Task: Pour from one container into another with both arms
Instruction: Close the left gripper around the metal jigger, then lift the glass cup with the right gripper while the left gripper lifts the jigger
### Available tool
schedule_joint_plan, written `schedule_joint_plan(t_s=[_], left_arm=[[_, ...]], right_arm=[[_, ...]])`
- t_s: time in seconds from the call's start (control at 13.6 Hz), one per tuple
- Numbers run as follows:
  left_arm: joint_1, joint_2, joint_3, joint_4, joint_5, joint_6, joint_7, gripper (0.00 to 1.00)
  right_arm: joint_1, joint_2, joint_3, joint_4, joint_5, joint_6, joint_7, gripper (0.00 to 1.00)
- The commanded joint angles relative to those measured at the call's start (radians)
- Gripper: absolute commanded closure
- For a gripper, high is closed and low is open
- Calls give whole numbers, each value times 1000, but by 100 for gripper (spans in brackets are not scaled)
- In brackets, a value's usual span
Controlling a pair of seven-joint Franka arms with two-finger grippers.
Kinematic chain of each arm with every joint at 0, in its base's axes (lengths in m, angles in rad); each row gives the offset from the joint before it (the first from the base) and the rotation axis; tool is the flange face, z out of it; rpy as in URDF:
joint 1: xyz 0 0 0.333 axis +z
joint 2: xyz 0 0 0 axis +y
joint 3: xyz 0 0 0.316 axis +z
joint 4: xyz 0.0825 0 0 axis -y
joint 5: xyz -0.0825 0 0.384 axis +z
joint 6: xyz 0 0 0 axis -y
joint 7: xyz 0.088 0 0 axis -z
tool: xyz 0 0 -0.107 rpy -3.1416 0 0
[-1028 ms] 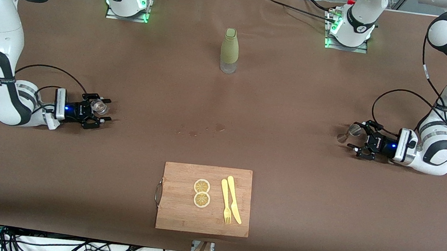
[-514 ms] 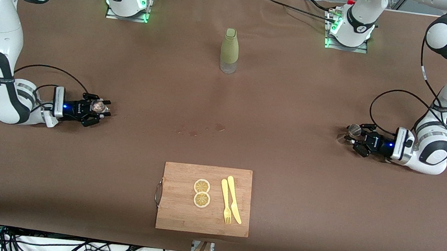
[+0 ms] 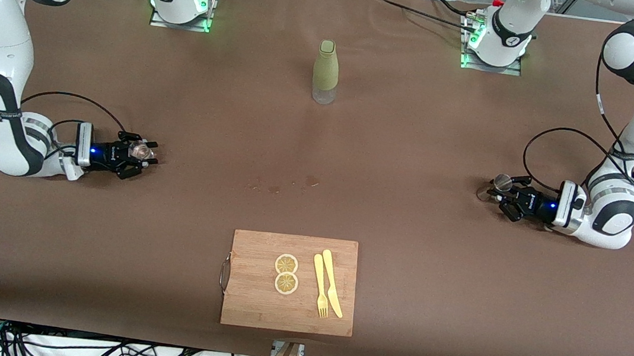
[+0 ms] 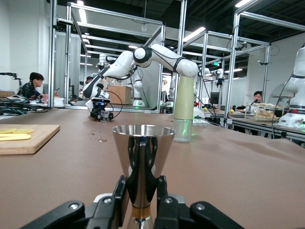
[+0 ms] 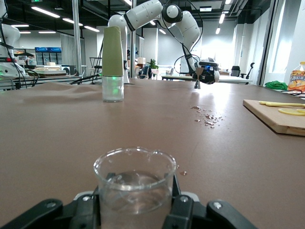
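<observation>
At the left arm's end: left gripper (image 3: 507, 194) is clamping its fingers tight on the waist of the small silvery steel hourglass jigger (image 4: 142, 160), low at the brown tabletop (image 3: 392, 151).
At the right arm's end: right gripper (image 3: 138, 153) is closing on the tiny clear glass tumbler (image 5: 135, 185) with part-closed fingers, liquid sitting inside.
Step in hand: left grip looks set, right one still closing; lifting comes next, I'd say.
Doing it well: keeping the tumbler upright, rising slowly, meeting over mid-table near the spilled drops (image 3: 286, 183).
Risk: thin waist could be slipping.
</observation>
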Motion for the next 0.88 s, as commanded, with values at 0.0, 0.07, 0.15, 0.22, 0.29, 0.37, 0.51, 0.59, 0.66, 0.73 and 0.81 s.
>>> schedule_joint_plan(t_s=[0.0, 0.07, 0.15, 0.22, 0.29, 0.37, 0.51, 0.59, 0.66, 0.73, 0.81], left_arm=[[-69, -92, 10, -3, -28, -22, -78, 100], [-100, -139, 10, -26, -30, -17, -105, 100], [-134, -200, 10, -56, -42, 1, -139, 100], [-149, -248, 10, -99, -65, 35, -176, 100], [-174, -308, 10, -169, -106, 78, -191, 100], [-215, -375, 10, -255, -158, 137, -193, 100], [-275, -476, 10, -389, -214, 254, -190, 100], [-299, -498, 9, -443, -243, 289, -186, 100], [-322, -523, 4, -490, -298, 317, -175, 100], [-348, -537, 1, -521, -335, 355, -166, 100], [-372, -537, -7, -535, -384, 377, -163, 100]], right_arm=[[8, 15, 2, -6, 2, -17, -29, 52], [8, 15, 2, -6, 2, -23, -29, 56], [8, 15, 2, -6, 2, -23, -29, 61], [8, 15, 2, -6, 2, -25, -29, 66], [8, 15, 2, -6, 2, -26, -29, 70], [8, 15, 2, -6, 2, -26, -29, 71], [10, 13, 2, -6, 2, -26, -26, 78], [10, 13, 2, -6, 2, -26, -18, 84], [10, 13, 2, -6, 1, -26, -15, 84], [11, 13, 2, -6, -1, -26, -9, 88], [14, 12, 2, -4, -1, -26, -7, 88]])
